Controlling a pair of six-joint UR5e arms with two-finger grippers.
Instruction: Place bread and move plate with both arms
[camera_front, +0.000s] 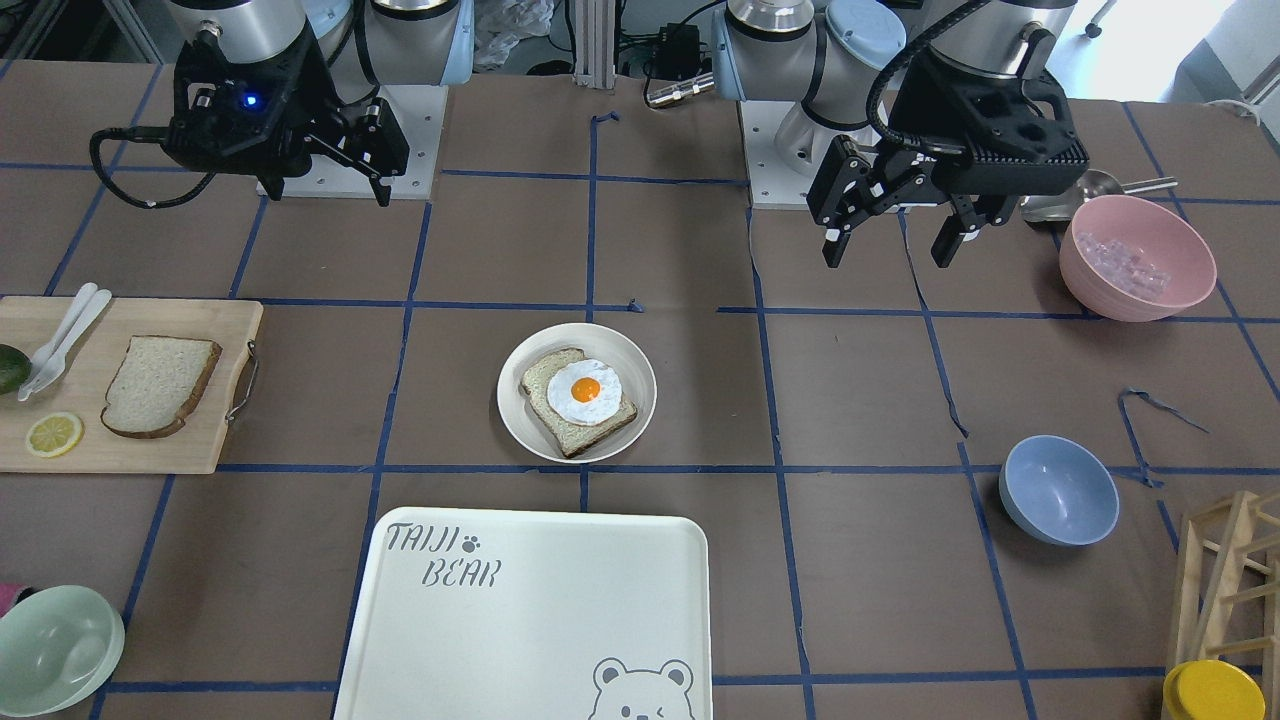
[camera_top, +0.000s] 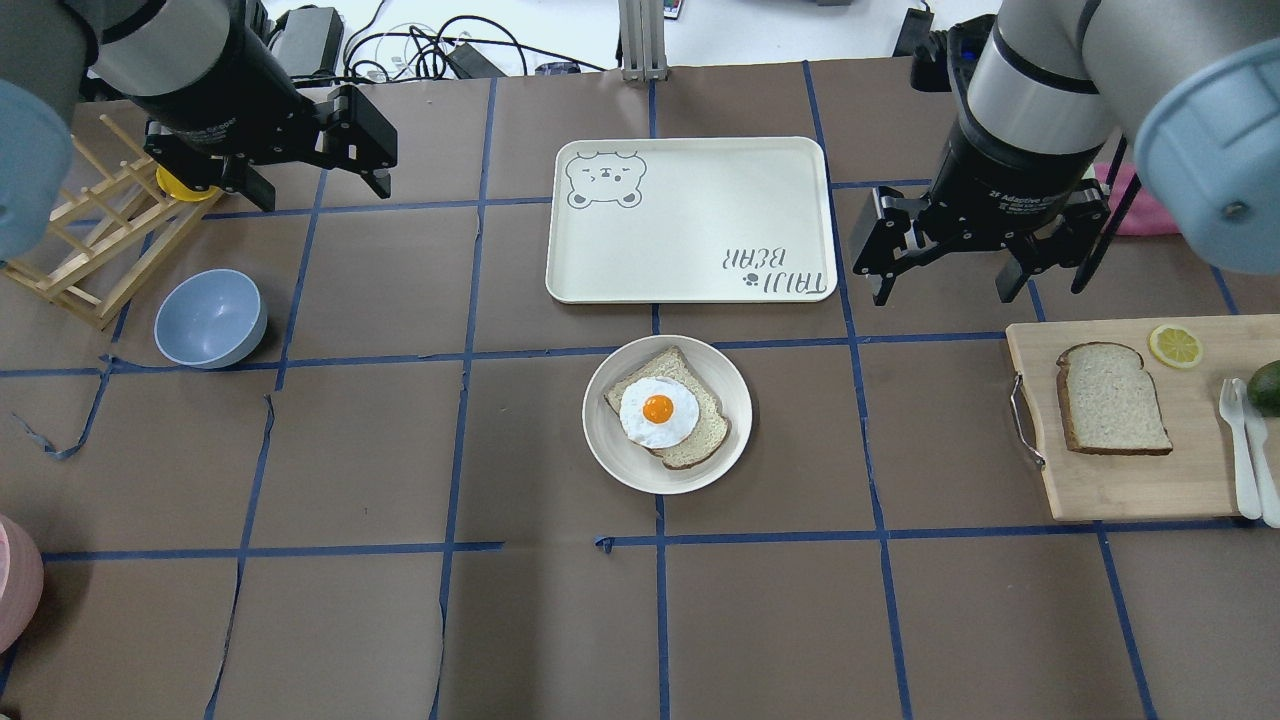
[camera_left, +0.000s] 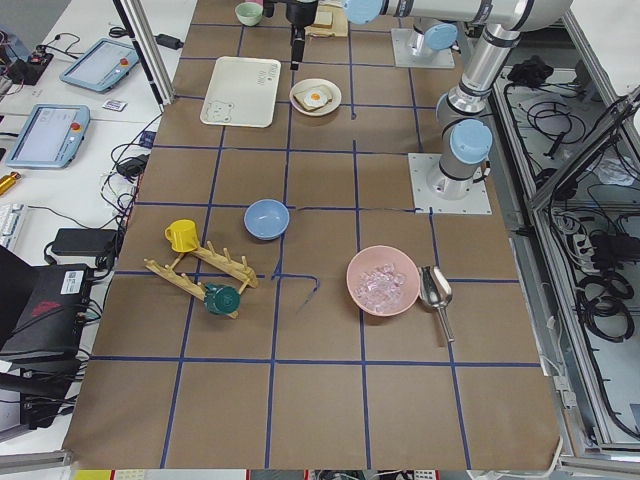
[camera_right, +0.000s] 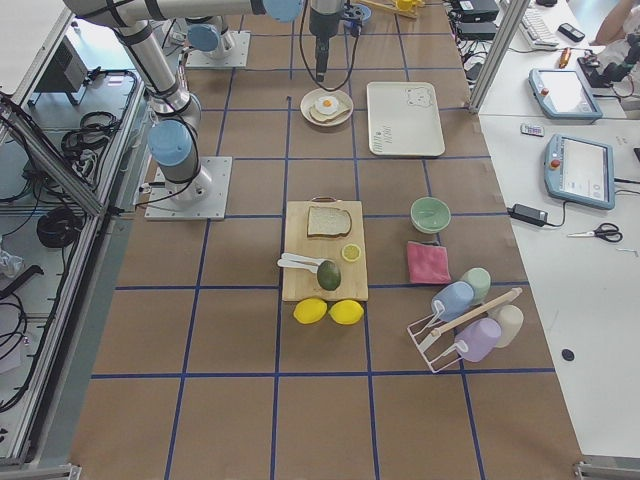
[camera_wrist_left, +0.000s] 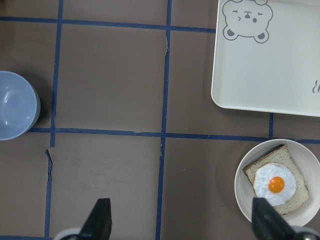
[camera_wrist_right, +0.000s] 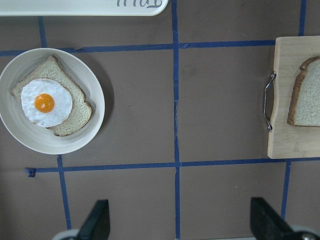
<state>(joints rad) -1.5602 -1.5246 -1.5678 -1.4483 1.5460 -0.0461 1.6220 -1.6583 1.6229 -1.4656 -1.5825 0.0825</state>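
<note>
The left pincer (camera_top: 322, 188) hangs above the counter (camera_top: 400, 450) with its jaws spread wide and nothing between them. The right pincer (camera_top: 943, 290) is equally wide open and empty. The left wrist view looks down between its fingertips (camera_wrist_left: 100, 220) at a blue bowl (camera_wrist_left: 12, 112), a tray (camera_wrist_left: 270, 65) and the plate (camera_wrist_left: 245, 200), but not the bread on the board. The right wrist view catches the plate (camera_wrist_right: 30, 142) on one side and the cut-off edge of the bread (camera_wrist_right: 309, 92) on the other. The overhead view shows the whole slice (camera_top: 1112, 398) lying flat on a wooden board (camera_top: 1130, 490), well apart from the plate (camera_top: 600, 440), which holds an egg-topped slice (camera_top: 660, 410) just beside the tray. The front-facing view shows the pink bowl (camera_front: 1138, 258) whole, near the left pincer.
</note>
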